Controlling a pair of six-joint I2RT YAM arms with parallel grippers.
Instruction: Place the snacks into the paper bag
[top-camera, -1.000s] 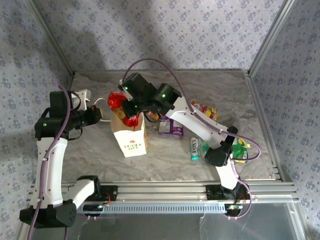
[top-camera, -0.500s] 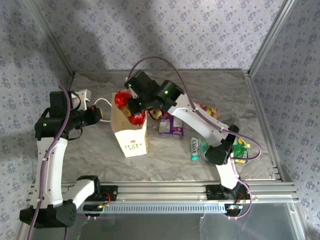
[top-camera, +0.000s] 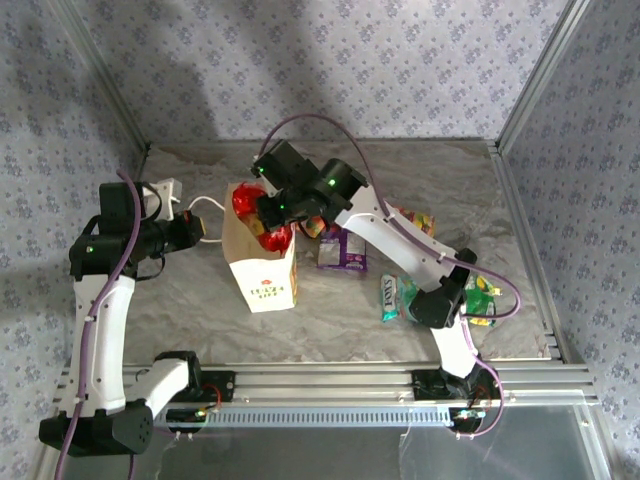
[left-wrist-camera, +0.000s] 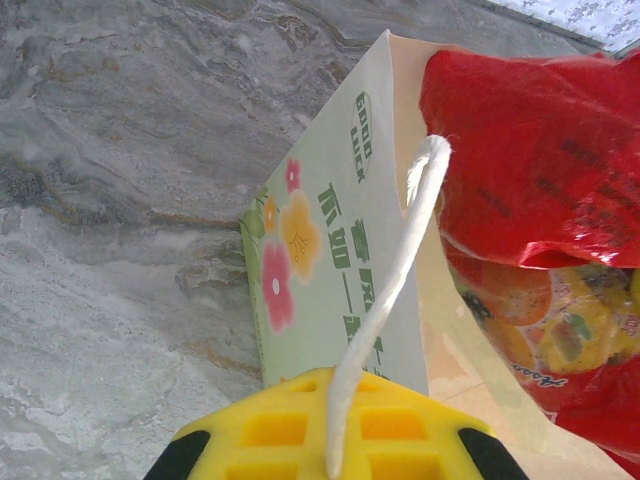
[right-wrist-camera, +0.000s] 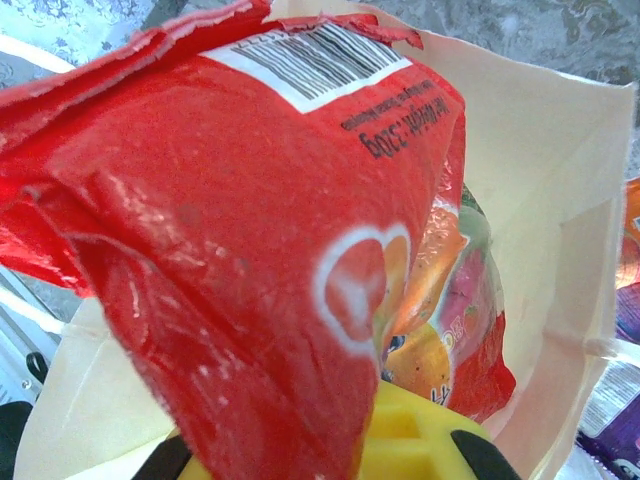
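**The bag could tip or the red packet could miss**

On the left, the left gripper (top-camera: 198, 228) is closed tight on the white cord handle (left-wrist-camera: 388, 292) of the paper bag (top-camera: 262, 270). It pulls that side of the bag to hold the top open. The cord is thin and smooth. If it slips out, the top may fold in and close.

In the middle, the bag stands up on the table (top-camera: 200, 300). The right gripper (top-camera: 266, 217) is over the bag's top, pinching the red packet (top-camera: 243, 202). The bottom of the packet is down inside the bag. The top pokes out above the rim, near the far left corner. If the gripper lets go now, I think the packet could catch on the rim and flop out. If the arm pushes down hard, the light bag could bend or fall over.

On the right, more snacks lie flat on the table: a purple packet (top-camera: 342, 252) just beside the bag, a teal-green packet (top-camera: 392, 297), then a bright green packet (top-camera: 480, 300). The arm reaches across above them, so a low swing could knock them away.
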